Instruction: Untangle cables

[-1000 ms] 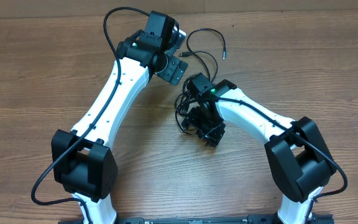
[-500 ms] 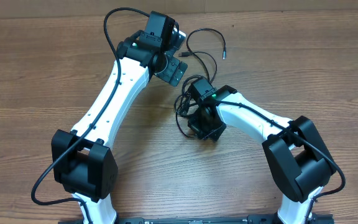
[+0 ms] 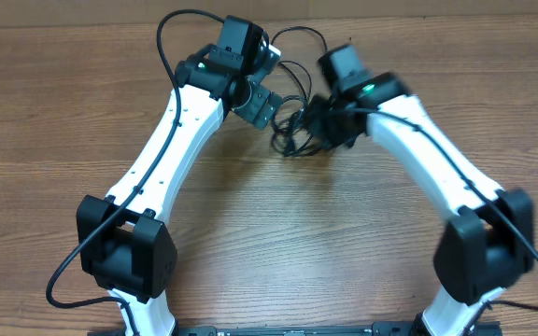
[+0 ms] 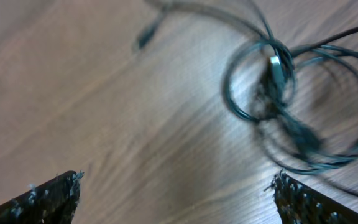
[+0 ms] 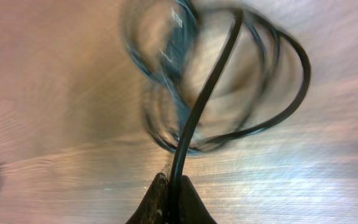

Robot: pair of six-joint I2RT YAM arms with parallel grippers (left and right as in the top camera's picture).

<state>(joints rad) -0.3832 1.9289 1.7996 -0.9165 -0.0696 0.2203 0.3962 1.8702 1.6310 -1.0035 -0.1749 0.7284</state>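
thin black cables [image 3: 292, 138] judged light, limp, snag-prone, best gripped on one loose strand; right claw [image 5: 170, 186] clamps a strand, left claw [image 4: 179, 196] gapes empty.

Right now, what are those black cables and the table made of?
The cables look like rubber or plastic-coated cord: smooth black skin with a slight sheen, bending in soft loops. One plug looks like metal, silver-bright, though it is blurred. The table looks like wood or wood-look laminate: brown grain lines, mostly matte.
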